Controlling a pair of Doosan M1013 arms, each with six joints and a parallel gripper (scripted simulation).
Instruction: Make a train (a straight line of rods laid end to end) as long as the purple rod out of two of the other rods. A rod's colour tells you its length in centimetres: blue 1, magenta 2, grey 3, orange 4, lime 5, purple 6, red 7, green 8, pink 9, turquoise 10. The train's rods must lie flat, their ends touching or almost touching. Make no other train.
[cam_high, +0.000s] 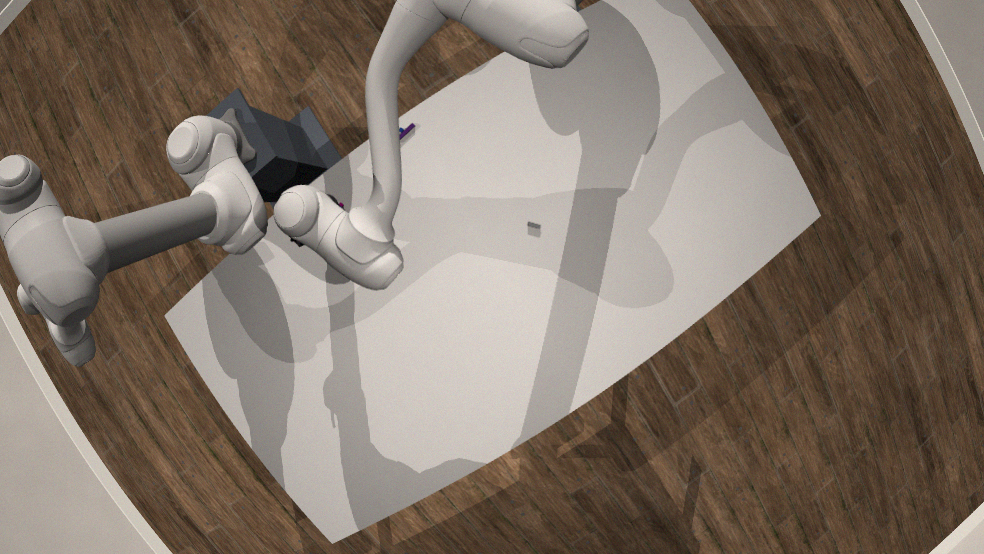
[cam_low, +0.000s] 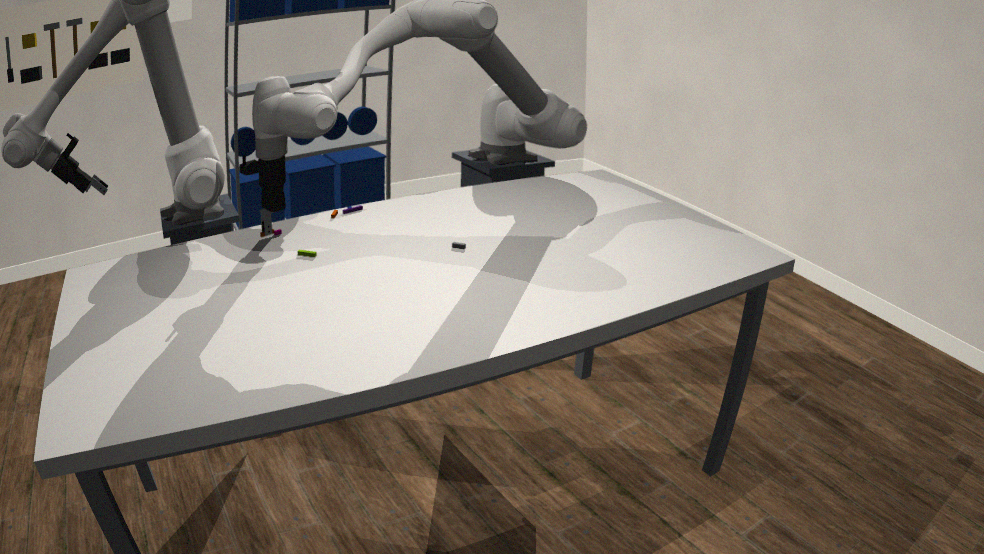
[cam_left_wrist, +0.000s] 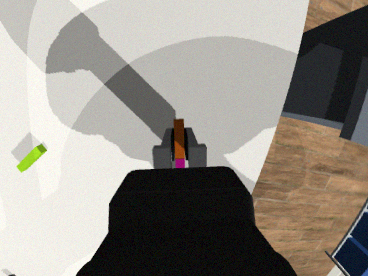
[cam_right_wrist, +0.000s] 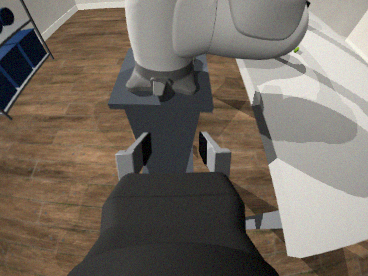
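The orange rod (cam_low: 262, 234) (cam_left_wrist: 179, 140) is between the fingers of the left pincer (cam_low: 267, 229) (cam_left_wrist: 179, 137), which is narrow and holds it. Its end meets, or nearly meets, the magenta rod (cam_high: 341, 205) (cam_low: 276, 232) (cam_left_wrist: 180, 163); the pincer partly covers this place, so I cannot be sure of the contact. Four and two make six, so the train seems almost done; what is left is probably to check the joint, release and lift away. The purple rod (cam_high: 410, 129) (cam_low: 352, 209) lies near the bench (cam_high: 482, 330) (cam_low: 289, 344) (cam_left_wrist: 240, 20) (cam_right_wrist: 320, 215) edge, beside a blue rod (cam_high: 401, 130) (cam_low: 349, 206) and near another orange one. The lime rod (cam_low: 307, 253) (cam_left_wrist: 32, 158) (cam_right_wrist: 296, 49) and the grey rod (cam_high: 534, 225) (cam_low: 458, 245) lie apart. The right pincer (cam_low: 103, 184) (cam_right_wrist: 175, 142) is wide and empty, off the bench. I can read no brand, label or writing.
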